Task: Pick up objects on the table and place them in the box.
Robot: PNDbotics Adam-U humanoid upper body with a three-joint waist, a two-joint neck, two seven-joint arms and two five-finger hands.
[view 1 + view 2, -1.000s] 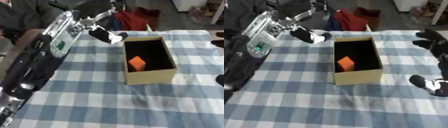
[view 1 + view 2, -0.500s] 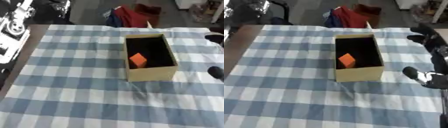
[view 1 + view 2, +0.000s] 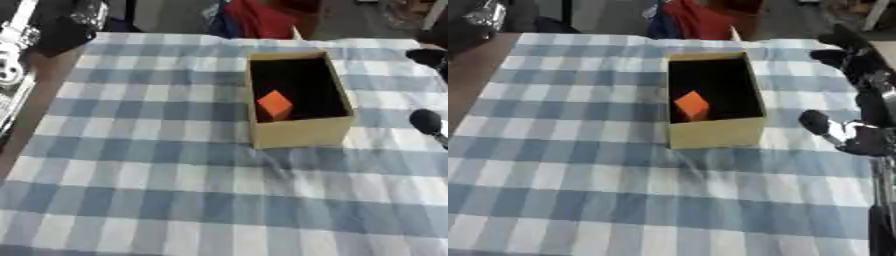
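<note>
Orange block [image 3: 275, 105] sits in the box [image 3: 297, 134]; your right hand [image 3: 857, 132] at three o'clock, fingers unclear, needs another object.

Matt cardboard box [image 3: 302, 132] on checked cloth [image 3: 175, 190]

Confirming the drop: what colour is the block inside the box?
Orange block, clearest in the left eye view.

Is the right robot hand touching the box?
Apart. In the right eye view the right robot hand sits to the right of the box, with a strip of checked cloth plainly visible between them.
</note>
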